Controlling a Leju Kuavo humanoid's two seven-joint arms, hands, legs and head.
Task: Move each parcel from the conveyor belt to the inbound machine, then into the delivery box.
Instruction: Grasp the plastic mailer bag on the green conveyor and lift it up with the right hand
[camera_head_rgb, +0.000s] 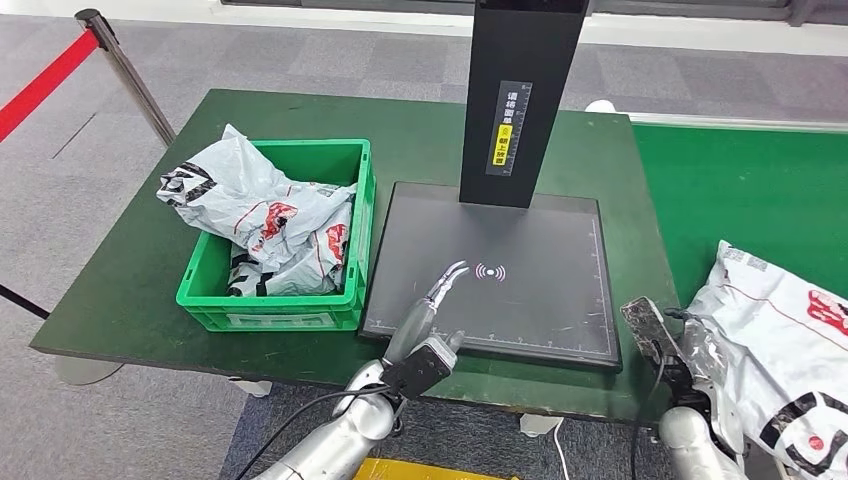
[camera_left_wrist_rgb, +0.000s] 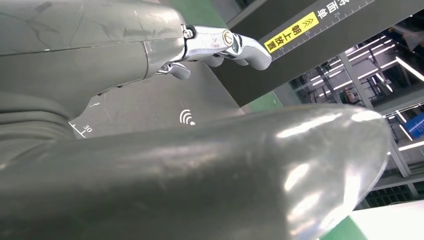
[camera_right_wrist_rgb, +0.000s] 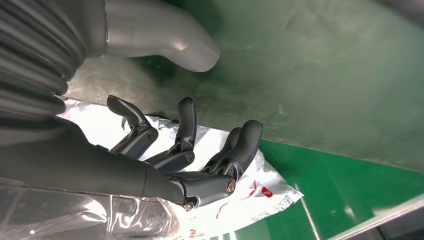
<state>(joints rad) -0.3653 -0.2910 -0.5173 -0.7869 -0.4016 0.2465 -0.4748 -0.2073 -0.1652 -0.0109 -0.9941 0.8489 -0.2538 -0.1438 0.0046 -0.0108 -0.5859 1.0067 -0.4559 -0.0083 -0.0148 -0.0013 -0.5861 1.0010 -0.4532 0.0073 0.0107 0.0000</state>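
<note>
A white parcel (camera_head_rgb: 780, 340) with red and black print lies on the green conveyor belt (camera_head_rgb: 740, 190) at the right. My right hand (camera_head_rgb: 665, 350) is at its near left edge; the right wrist view has that hand (camera_right_wrist_rgb: 190, 155) with dark fingers (camera_right_wrist_rgb: 245, 145) spread just over the parcel (camera_right_wrist_rgb: 250, 200), gripping nothing. The inbound machine's black plate (camera_head_rgb: 530, 290) and black post (camera_head_rgb: 520, 100) stand mid-table. My left hand (camera_head_rgb: 425, 330) hovers over the plate's front edge, fingers (camera_left_wrist_rgb: 235, 42) stretched out and empty. The green delivery box (camera_head_rgb: 365, 200) at the left holds several white parcels (camera_head_rgb: 270, 220).
The dark green table (camera_head_rgb: 130, 270) carries the box and the machine, with bare room left of and behind the box. A metal post with a red rope (camera_head_rgb: 120, 60) stands on the grey floor at the far left.
</note>
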